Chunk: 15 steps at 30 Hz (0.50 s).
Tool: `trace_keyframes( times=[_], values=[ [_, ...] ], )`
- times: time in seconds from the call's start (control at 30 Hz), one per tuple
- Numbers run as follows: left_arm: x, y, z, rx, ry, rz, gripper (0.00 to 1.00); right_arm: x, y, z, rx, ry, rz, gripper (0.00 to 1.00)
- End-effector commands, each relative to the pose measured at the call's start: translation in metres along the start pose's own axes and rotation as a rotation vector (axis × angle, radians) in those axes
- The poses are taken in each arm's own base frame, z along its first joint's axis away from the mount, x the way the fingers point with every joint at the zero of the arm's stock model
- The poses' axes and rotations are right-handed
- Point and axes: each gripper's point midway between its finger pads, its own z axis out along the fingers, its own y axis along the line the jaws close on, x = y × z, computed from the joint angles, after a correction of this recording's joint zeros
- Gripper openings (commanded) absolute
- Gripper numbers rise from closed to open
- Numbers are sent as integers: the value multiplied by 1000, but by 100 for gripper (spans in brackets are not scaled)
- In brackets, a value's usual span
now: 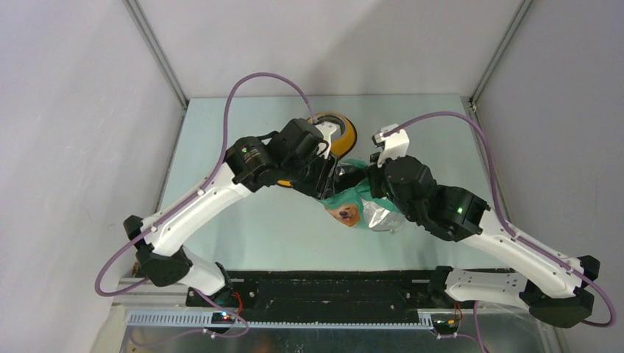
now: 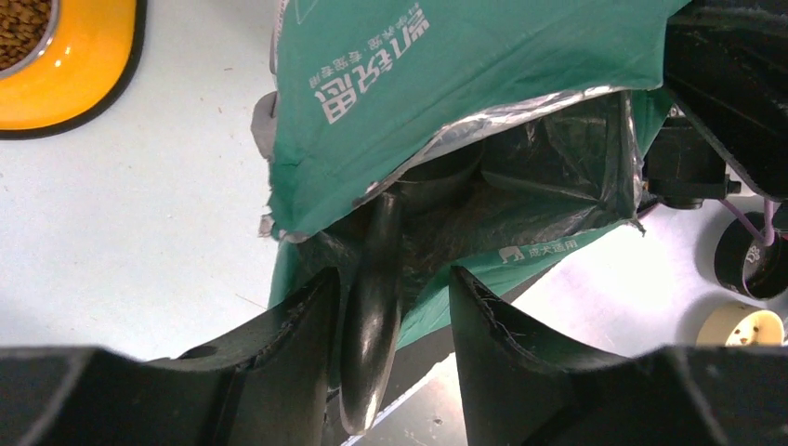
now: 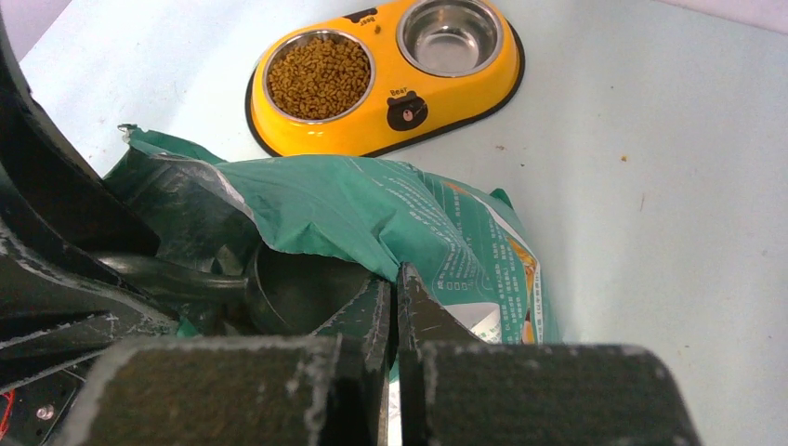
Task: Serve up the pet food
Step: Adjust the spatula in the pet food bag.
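straddles the scoop handle (image 2: 372, 316) with left gripper (image 2: 392, 279) spread, lower centre; pinches the bag (image 3: 372, 209) edge with right gripper (image 3: 395, 279); shows kibble (image 3: 319, 76) in bowl (image 3: 372, 125), upper left.

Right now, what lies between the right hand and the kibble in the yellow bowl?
The teal bag spreads between the right hand and the kibble, up to the yellow bowl; the right wrist view shows it.

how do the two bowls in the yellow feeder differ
In the right wrist view, the left bowl is filled with brown kibble; the right bowl is empty, its bare steel showing. The left bowl sits nearer the green bag; the right bowl lies farther from it. Both are round metal bowls set in the same yellow feeder.
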Motion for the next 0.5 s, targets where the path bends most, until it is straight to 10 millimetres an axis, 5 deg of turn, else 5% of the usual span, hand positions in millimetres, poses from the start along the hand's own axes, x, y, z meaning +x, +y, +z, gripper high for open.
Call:
trace_keyframes(
  times=[0.0,0.47],
  values=[
    [-23,2,-26,-17,-122,-32,53,-6,-18,-7,69,-6,-27,0],
    [-38,14,-34,-77,-188,-68,52,-6,-19,-8,75,-6,-26,0]
  ],
)
